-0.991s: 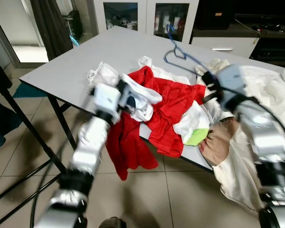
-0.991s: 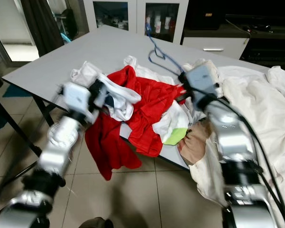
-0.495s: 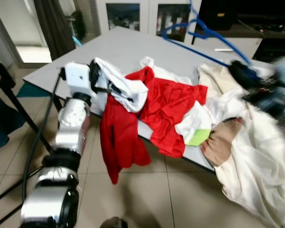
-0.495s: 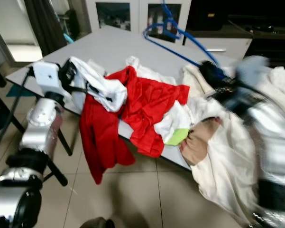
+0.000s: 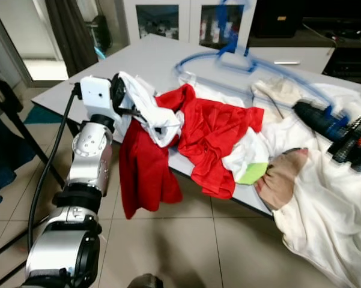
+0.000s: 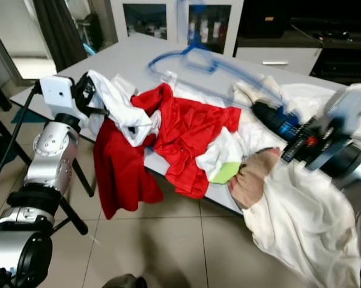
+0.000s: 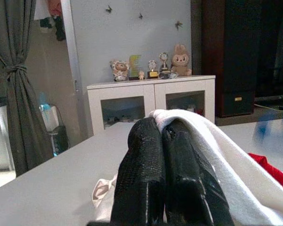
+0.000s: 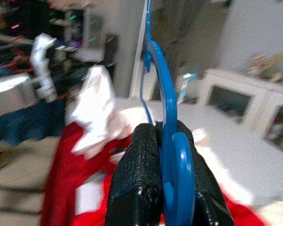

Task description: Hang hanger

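A blue plastic hanger (image 5: 228,55) sweeps blurred through the air over the grey table (image 5: 150,60). My right gripper (image 8: 164,129) is shut on the hanger's (image 8: 167,141) blue bar and hovers above the cream cloth at the table's right end (image 5: 309,113). My left gripper (image 7: 162,126) is shut on a white garment (image 5: 150,111), held up at the table's near-left edge. Beneath it a red garment (image 5: 213,129) sprawls on the table, one part hanging over the edge (image 5: 141,174) toward the floor.
A large cream cloth (image 5: 327,204) drapes off the table's right side, with a green scrap (image 5: 250,174) and a tan piece (image 5: 279,180) beside it. Behind the table stand a white glass-door cabinet (image 5: 186,18) and a dark curtain (image 5: 69,30). A black rack leg (image 5: 15,129) crosses at left.
My right arm swung back to the right and higher, carrying the hanger, which now trails over the table. My left gripper pulled the white garment leftward and up, and the red garment hangs slightly less far over the edge.
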`<state>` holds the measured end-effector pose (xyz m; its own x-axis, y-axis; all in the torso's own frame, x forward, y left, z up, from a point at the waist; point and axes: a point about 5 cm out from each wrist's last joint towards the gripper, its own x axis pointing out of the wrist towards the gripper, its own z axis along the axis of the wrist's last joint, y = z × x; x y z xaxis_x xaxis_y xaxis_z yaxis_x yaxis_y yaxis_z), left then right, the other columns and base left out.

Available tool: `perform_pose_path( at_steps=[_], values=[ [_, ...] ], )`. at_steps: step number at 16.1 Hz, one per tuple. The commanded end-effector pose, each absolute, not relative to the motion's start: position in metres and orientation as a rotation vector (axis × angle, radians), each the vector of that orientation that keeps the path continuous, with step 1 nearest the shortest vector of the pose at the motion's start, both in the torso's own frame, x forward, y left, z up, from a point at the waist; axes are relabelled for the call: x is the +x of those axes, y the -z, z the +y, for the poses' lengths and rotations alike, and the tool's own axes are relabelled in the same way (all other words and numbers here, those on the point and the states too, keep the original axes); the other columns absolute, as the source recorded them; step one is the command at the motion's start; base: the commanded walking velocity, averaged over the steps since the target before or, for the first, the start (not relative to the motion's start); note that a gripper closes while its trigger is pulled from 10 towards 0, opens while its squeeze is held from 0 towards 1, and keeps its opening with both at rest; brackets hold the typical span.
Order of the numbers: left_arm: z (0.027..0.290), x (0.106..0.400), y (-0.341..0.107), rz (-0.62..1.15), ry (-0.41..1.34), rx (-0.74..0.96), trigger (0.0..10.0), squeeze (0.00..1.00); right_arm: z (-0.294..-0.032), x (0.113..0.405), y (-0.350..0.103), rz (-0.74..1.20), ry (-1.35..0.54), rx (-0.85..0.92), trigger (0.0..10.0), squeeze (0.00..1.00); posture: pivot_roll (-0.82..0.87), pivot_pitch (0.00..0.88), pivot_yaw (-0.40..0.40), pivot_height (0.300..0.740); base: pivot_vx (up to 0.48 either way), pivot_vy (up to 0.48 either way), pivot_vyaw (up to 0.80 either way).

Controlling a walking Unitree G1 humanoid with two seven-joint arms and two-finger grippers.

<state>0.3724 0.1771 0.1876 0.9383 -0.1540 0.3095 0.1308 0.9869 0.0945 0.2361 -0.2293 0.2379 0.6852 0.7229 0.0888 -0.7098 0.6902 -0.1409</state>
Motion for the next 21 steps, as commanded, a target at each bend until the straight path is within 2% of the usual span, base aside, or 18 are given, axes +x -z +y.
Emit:
perform_pose_path(
  at_steps=[1, 3, 6, 11, 14, 19, 21],
  values=[
    [0.172, 0.376, -0.198, -0.355, 0.166, 0.078, 10.0, 0.00, -0.220, 0.233, -0.236, -0.124, -0.850, -0.116, 10.0, 0.00, 0.02, 0.002, 0.067, 0.740, 0.000, 0.000, 0.00],
    [0.172, 0.376, -0.198, -0.357, 0.169, 0.082, 10.0, 0.00, -0.216, 0.228, -0.235, -0.102, -0.894, -0.093, 10.0, 0.00, 0.03, 0.001, 0.070, 0.740, 0.000, 0.000, 0.00],
    [0.174, 0.377, -0.199, -0.359, 0.171, 0.089, 10.0, 0.00, -0.219, 0.221, -0.227, -0.018, -0.909, -0.150, 10.0, 0.00, 0.03, 0.000, 0.075, 0.740, 0.000, 0.000, 0.00],
    [0.174, 0.377, -0.198, -0.357, 0.177, 0.098, 10.0, 0.00, -0.251, 0.213, -0.247, -0.066, -0.818, -0.135, 10.0, 0.00, 0.03, 0.001, 0.083, 0.740, 0.000, 0.000, 0.00],
    [0.172, 0.378, -0.198, -0.354, 0.183, 0.098, 10.0, 0.00, -0.257, 0.201, -0.254, -0.095, -0.840, -0.108, 10.0, 0.00, 0.02, 0.000, 0.088, 0.740, 0.000, 0.000, 0.00],
    [0.170, 0.379, -0.198, -0.353, 0.200, 0.104, 10.0, 0.00, -0.255, 0.185, -0.259, -0.117, -0.900, -0.039, 10.0, 0.00, 0.01, 0.000, 0.099, 0.740, 0.000, 0.000, 0.00],
    [0.168, 0.380, -0.200, -0.354, 0.203, 0.105, 10.0, 0.00, -0.240, 0.181, -0.254, -0.090, -0.968, -0.026, 10.0, 0.00, 0.01, 0.000, 0.100, 0.740, 0.000, 0.000, 0.00]
  ],
)
